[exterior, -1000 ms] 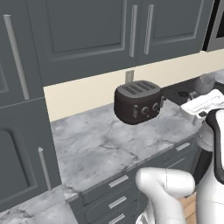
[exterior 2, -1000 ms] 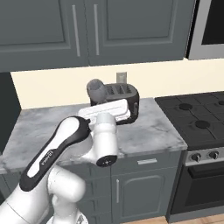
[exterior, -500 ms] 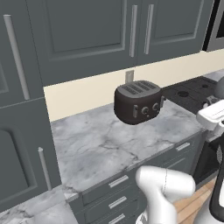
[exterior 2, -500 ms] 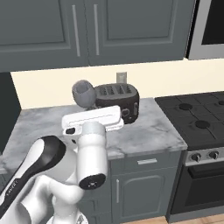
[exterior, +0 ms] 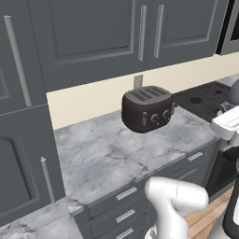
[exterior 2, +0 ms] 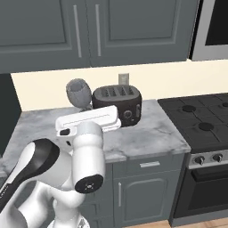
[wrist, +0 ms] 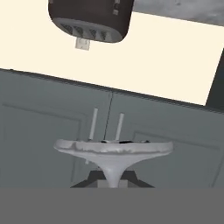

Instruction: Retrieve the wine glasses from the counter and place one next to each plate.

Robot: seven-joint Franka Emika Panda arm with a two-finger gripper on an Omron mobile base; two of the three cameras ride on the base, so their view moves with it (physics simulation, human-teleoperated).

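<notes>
Wine glass (exterior 2: 78,92), carried above the marble worktop (exterior 2: 147,129) just left of the black toaster (exterior 2: 118,104). The pincer (wrist: 113,181) is clenched on its stem below the bowl, keeping the glass clear of the worktop, presumably for transport toward a plate.

The table (exterior: 116,154) is white marble with grey veins. The toaster (exterior: 147,108) is near-black (silver knobs on its face). The cabinets (exterior 2: 107,26) are dark grey with silver handles, the wall strip (exterior 2: 178,80) cream. The glass (exterior 2: 78,92) is clear, tinted grey. The stove (exterior 2: 200,124) is black.
</notes>
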